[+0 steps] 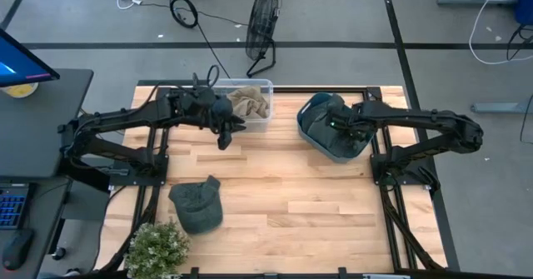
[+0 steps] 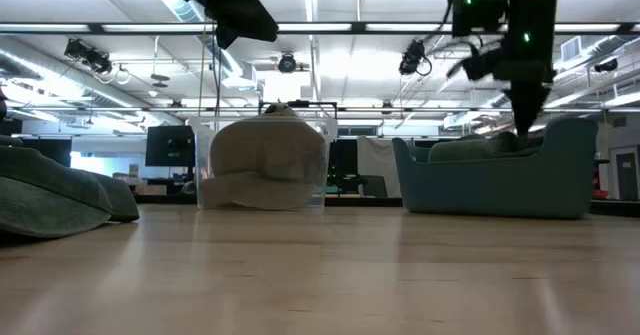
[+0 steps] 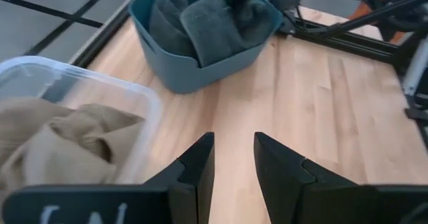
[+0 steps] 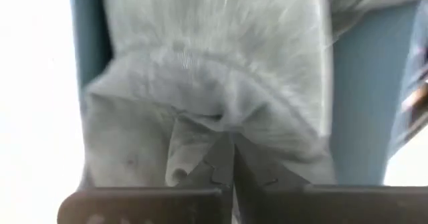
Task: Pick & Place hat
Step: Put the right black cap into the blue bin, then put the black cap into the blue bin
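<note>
A blue basket at the table's far right holds grey hats. My right gripper reaches down into it and is shut on a grey hat. In the low view the right gripper dips behind the basket's rim. A clear plastic bin at the far middle holds a beige hat. My left gripper hovers open just in front of that bin, above the table. A dark green hat lies flat on the table near the left front. My right gripper pinches a raised fold of the grey hat's cloth between its two fingertips, coming from above and pointing down into the basket. The hat still lies in the basket, bunched up around the fingers. How many layers are pinched does not show.
A potted plant stands at the near left corner. Bare wood spreads across the middle and near right of the table. A black desk with a monitor is left of the table, and a fan stands on the floor beyond.
</note>
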